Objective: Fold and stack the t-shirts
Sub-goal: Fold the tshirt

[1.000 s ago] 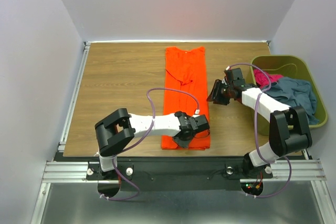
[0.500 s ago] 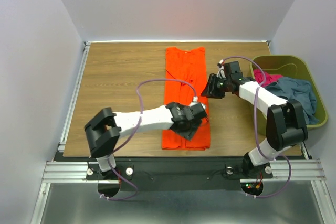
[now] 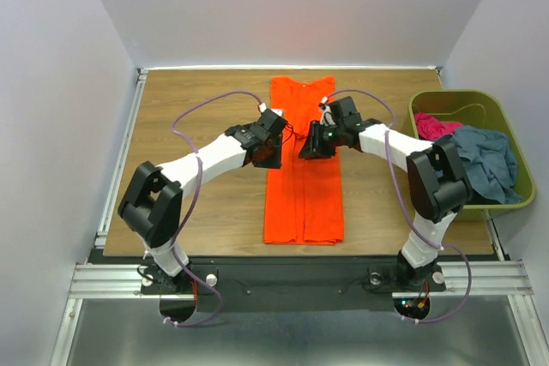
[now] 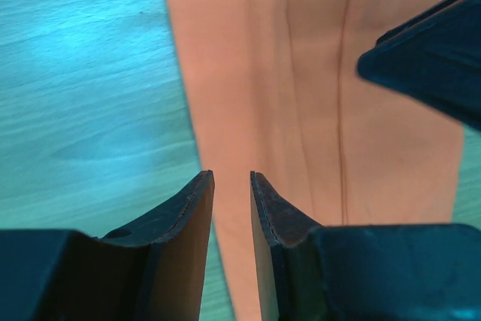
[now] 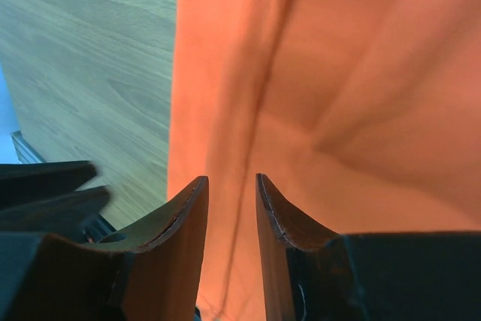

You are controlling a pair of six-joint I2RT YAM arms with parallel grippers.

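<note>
Lying lengthwise down the middle of the wooden table [image 3: 197, 117], the bright orange cloth t-shirt [image 3: 303, 186] is folded into a long narrow strip, its neck end toward the far edge. Both arms reach in over its far half. The left gripper [image 3: 268, 147] hangs at the strip's left edge, and the right gripper [image 3: 314, 143] sits over the cloth just right of the centre line, the two close together but apart.

In the left wrist view the left gripper [image 4: 231, 186] has its dark fingers [image 4: 192, 223] parted by a narrow gap, with nothing between them; the shirt's left edge and the wood show below. In the right wrist view the right gripper [image 5: 231, 186] shows the same narrow gap, the orange cloth [image 5: 338, 95] beneath it, nothing pinched (the tips of the other gripper show at the lower left).

At the table's right side stands the olive-green plastic tub [image 3: 506, 135], holding the slate blue-grey t-shirt [image 3: 482, 160], which lies within its near rim, and the magenta-pink t-shirt [image 3: 433, 129] bunched at the far left corner.
</note>
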